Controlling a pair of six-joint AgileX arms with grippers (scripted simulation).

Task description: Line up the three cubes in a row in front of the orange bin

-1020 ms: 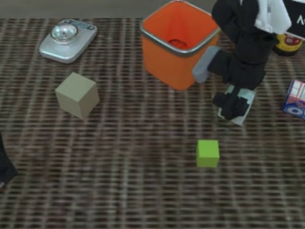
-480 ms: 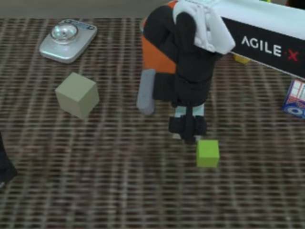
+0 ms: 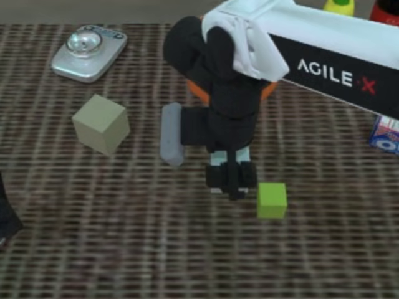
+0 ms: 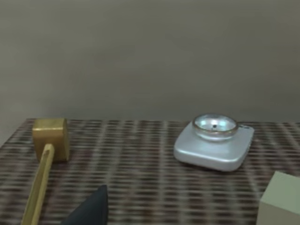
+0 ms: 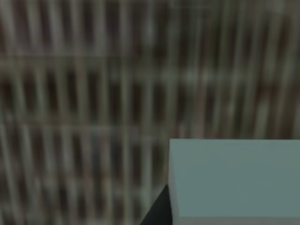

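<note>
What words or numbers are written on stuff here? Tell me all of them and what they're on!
"AGILE X" in white letters, with a red X, on the black side of the right arm.
The blue-and-white box at the table's right edge has print, but it is too blurred and cut off to read.
The silver scale shows no readable text.
Nothing can be read on the cubes.

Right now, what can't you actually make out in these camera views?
- Orange bin: top view, nearly all hidden under the right arm.
- Grey-blue cube: top view, only slivers beside the right hand; right wrist view cuts it off at the edge.
- Left hand: cut off at the top view's left edge.
</note>
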